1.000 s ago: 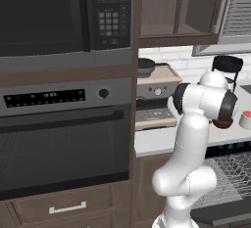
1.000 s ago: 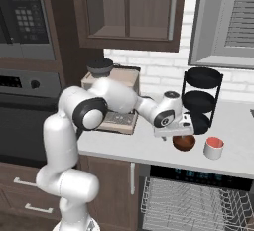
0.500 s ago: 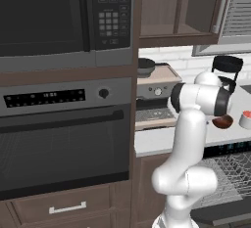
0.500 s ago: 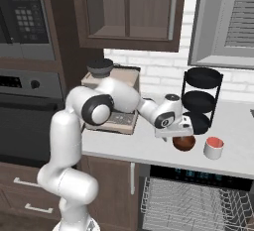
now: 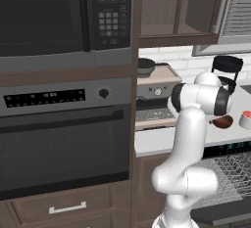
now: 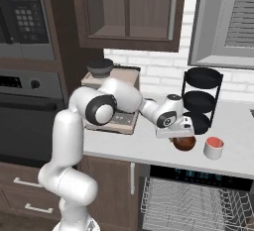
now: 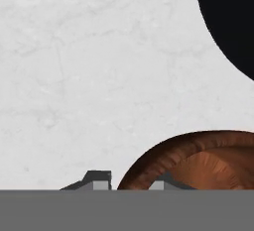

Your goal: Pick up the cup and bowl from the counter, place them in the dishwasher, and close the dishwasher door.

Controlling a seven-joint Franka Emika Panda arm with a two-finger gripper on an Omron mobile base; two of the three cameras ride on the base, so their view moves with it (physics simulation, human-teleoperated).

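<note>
A brown wooden bowl (image 6: 185, 144) (image 5: 224, 122) sits on the pale counter (image 6: 134, 148) in front of a black tiered stand. My gripper (image 6: 179, 137) reaches down onto its left rim. In the hand view the gripper (image 7: 130, 183) is shut on the bowl (image 7: 198, 163), with one fingertip (image 7: 97, 180) outside the rim and the other inside. A white cup (image 6: 214, 148) (image 5: 245, 120) with a red inside stands just right of the bowl, untouched. Below the counter the dishwasher (image 6: 198, 175) is open, its grey wire rack (image 6: 193, 205) pulled out and the dishwasher door (image 5: 230, 216) folded down.
The black three-tier stand (image 6: 202, 98) rises close behind the bowl and cup. A coffee machine (image 6: 111, 103) with a dark pot (image 6: 100, 67) on top sits left of my arm. The wall oven (image 5: 63, 144) and microwave (image 5: 63, 16) fill the left.
The jaws went from wide open to closed on the bowl's rim. The hand settled slightly lower over the bowl; the bowl and cup have not moved.
</note>
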